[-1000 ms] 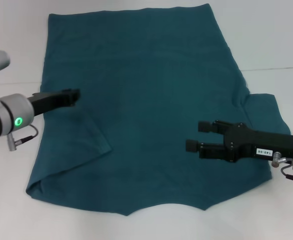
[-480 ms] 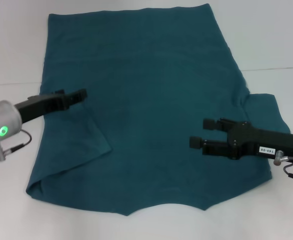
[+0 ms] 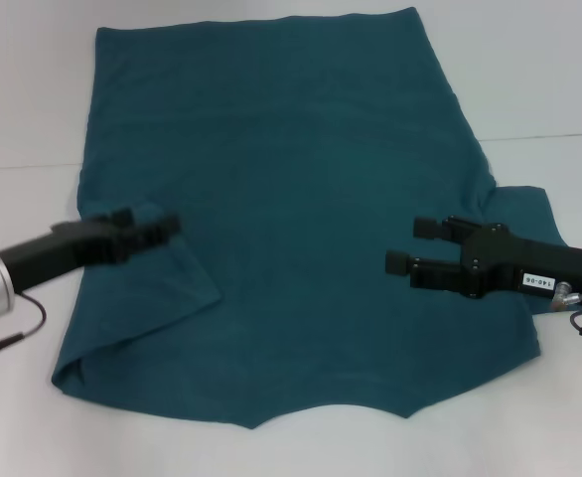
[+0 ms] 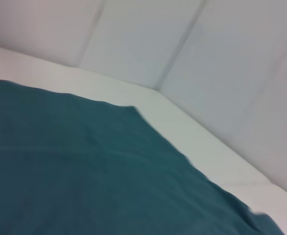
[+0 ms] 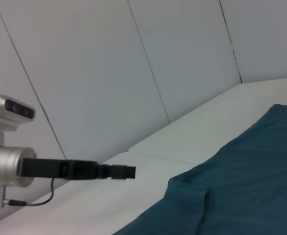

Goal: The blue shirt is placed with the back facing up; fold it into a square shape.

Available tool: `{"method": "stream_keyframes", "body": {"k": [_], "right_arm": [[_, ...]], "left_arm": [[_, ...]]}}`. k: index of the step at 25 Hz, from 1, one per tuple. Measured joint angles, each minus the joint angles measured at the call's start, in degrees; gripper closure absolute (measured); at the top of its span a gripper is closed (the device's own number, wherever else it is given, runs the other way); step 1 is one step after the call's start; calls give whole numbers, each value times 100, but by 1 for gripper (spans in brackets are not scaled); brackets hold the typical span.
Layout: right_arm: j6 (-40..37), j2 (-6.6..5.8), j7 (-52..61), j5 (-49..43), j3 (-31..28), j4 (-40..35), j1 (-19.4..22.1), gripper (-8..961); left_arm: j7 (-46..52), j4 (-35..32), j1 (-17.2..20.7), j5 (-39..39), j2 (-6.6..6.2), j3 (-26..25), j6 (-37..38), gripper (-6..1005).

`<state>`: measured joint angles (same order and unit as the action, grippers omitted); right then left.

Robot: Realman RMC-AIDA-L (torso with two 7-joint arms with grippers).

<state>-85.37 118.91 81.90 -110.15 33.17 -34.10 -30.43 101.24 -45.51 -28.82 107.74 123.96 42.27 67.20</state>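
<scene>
White tabletop (image 3: 23, 99) and pale panelled walls frame the blue shirt (image 3: 301, 199), spread flat with its soft, matte back up and its left sleeve folded inward. Motion blur smears the left gripper (image 3: 162, 231) over that fold (whether its fingers are apart or together I cannot tell). Over the shirt's right side, the right gripper (image 3: 412, 245) hovers with fingers parted, empty, its arm cut off at the edge.

The large dark teal-blue cloth shirt (image 3: 301, 219) looks soft and matt; the smooth white desk (image 3: 23, 99) beneath is matt; both tools are matt black.
</scene>
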Motion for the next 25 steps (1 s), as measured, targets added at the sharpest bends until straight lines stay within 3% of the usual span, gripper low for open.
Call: {"method": "stream_keyframes", "body": {"k": [5, 15, 25], "right_arm": [[-46, -96, 21, -62, 61, -1, -43, 24], [-115, -464, 596, -68, 156, -41, -23, 24], [-61, -401, 1462, -165, 205, -647, 24, 25]], "left_arm": [[-894, -57, 198, 30, -20, -29, 903, 122], [-1579, -244, 327, 583, -56, -162, 1780, 124], [-1798, -212, 283, 786, -40, -105, 1701, 124]]}}
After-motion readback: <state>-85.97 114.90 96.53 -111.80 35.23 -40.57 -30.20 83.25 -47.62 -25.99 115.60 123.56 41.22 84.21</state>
